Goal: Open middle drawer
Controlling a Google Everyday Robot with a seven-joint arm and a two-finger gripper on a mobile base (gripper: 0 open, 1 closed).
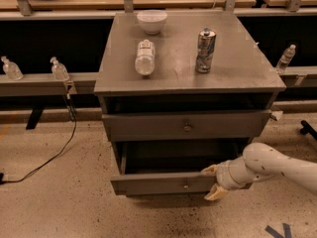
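Observation:
The grey cabinet (188, 73) shows its top drawer (148, 127) partly open, knob at its centre. Below it the middle drawer (158, 183) stands pulled out toward the camera, its dark inside showing behind the flat front and its small round knob (186, 185). My gripper (212, 181) is at the right end of that drawer front, reaching in from the right on the white arm (277, 166). One tan finger lies above the front's edge and one below, shut on it. The pulled-out front hides the lowest drawer.
On the cabinet top are a white bowl (151, 20), a plastic bottle (145, 57) lying on its side and an upright can (205, 50). Small bottles (59, 70) stand on the side ledges. A black cable (54, 155) runs over the floor at left.

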